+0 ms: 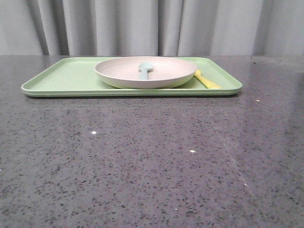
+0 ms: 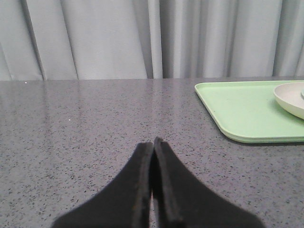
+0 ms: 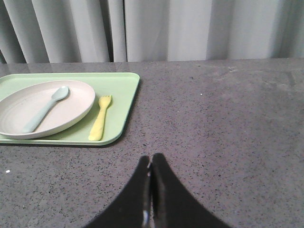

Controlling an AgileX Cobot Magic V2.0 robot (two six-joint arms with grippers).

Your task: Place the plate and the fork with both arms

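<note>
A pale cream-pink plate [image 1: 145, 72] is seen resting on a flat light-green tray [image 1: 61, 78] at the far side of a dark speckled table [image 1: 142, 156], with grey curtains [image 1: 152, 26] hung behind. The plate is wide, shallow and round, with a matte finish and a raised rim, and it is set toward the right half of the tray. A pale blue-green spoon [image 1: 145, 69] is laid inside it, the bowl of the spoon pointed toward the curtains.

The small yellow fork [image 1: 206, 80] is placed on the tray just to the right of the plate, between the plate and the tray's right rim. In the right wrist view the fork [image 3: 99, 118] is shown lying flat beside the plate [image 3: 71, 104], its short tines aimed at the curtains and its thick rounded handle toward the near edge of the tray [image 3: 124, 85] (whether it touches the plate cannot be made out).

The left gripper [image 2: 153, 142] is held low above bare table, well apart from the tray's left end [image 2: 237, 109], its black fingers pressed together on nothing. The right gripper [image 3: 150, 161] is likewise closed and empty, and is positioned over bare table, off the tray's right side.
</note>
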